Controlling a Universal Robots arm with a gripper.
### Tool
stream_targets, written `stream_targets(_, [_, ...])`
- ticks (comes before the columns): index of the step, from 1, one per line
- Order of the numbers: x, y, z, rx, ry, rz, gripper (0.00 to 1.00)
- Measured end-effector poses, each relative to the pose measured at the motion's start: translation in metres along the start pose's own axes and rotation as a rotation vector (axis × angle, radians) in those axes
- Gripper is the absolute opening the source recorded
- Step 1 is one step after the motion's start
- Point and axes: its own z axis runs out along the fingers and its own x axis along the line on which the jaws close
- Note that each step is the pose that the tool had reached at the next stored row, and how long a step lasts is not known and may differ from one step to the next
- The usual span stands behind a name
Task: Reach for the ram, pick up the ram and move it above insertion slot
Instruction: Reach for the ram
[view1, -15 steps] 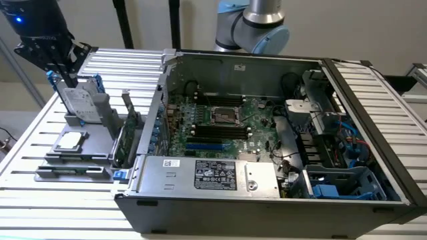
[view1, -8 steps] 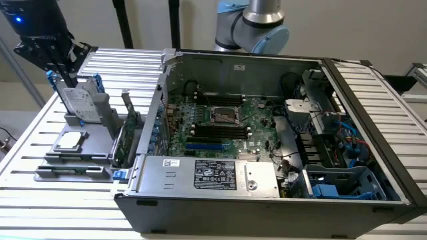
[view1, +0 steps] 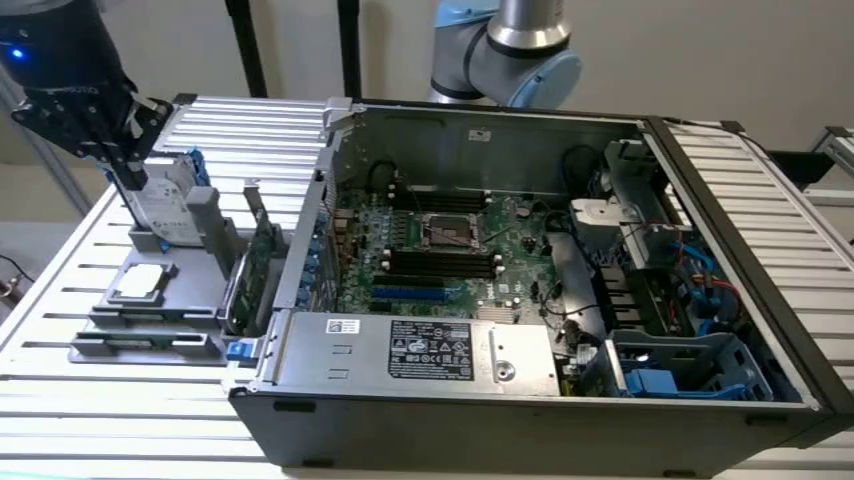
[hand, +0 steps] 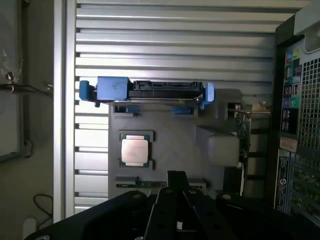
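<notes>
Ram, a thin, narrow green circuit-board stick (hand: 150, 184), lies in a holder slot along one edge of the grey moulded fixture block (hand: 175, 150), the edge opposite the one that bears the silver hard drive in its blue carrier (hand: 150, 90). The black robot gripper (hand: 176, 178) hangs above the block with its jaws apparently drawn together tip to tip and holding nothing, apart from the ram. In the exterior view the gripper (view1: 131, 175) is seen near the upright drive (view1: 167, 205), and the ram (view1: 140, 344) sits at the block's opposite edge. A square silver processor chip (hand: 135, 150) rests in a recess between drive and ram, and a larger green expansion card (view1: 254, 275) stands at the block's edge beside the open grey computer case (view1: 747, 230). Black memory slots (view1: 441, 262) on the motherboard are the likely destination. The ram is judged light, stiff and fragile, and its faces carry small chips. It is best pinched across its thickness near mid-length, clear of the contact edge.
</notes>
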Motion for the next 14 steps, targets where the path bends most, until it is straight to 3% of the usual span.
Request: stream_targets(14, [0.001,-0.0617,-0.0022,-0.0001,0.0023,0.0,0.11])
